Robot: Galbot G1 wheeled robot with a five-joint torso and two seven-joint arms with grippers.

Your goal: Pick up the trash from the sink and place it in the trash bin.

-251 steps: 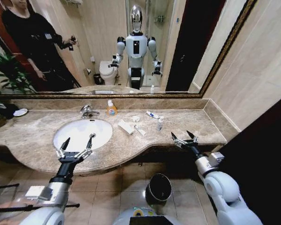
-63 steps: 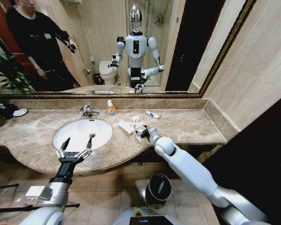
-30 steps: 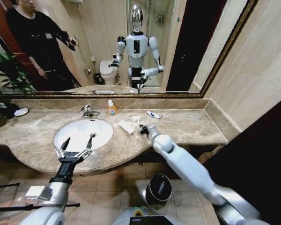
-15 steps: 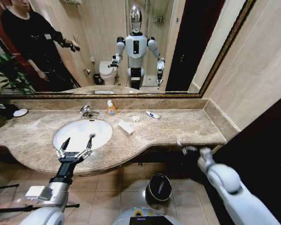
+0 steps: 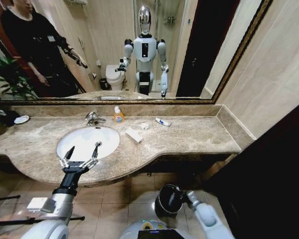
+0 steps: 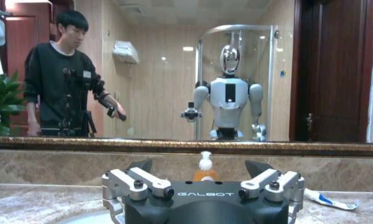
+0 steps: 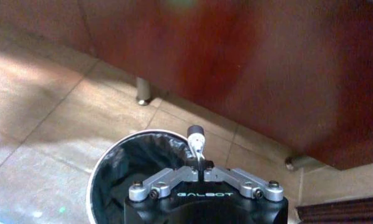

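- Right wrist view has the thin white tube (image 7: pixel 197 140) pinched between the fingertips of the right gripper (image 7: pixel 199 169), standing up past them over the near rim of the trash bin (image 7: pixel 121 151).
- From where I stand the tube looks closer to the bin's edge than its middle, though I can't be sure it is fully inside the rim line.
- To do the drop well, I'd want the tube brought over the dark centre of the bin before the fingers part; let go at the rim and it could glance off onto the floor tiles (image 7: pixel 43 112).
- A light tube may cling to a pad, so a clean, full opening matters more than speed.
- Head view puts the right gripper (image 5: pixel 184 195) low, just beside the bin (image 5: pixel 167 199), under the countertop (image 5: pixel 199 134).
- More trash waits up there: a flat white packet (image 5: pixel 133 134), a crumpled scrap (image 5: pixel 145 126) and another tube (image 5: pixel 163 121), all lying on the marble beside the sink (image 5: pixel 87 141), not in it.
- Left gripper (image 5: pixel 80 155) hovers over the sink's near edge, fingers spread and empty.
- Orange soap bottle (image 5: pixel 118 115) stands by the faucet (image 5: pixel 92 118); it is not trash.
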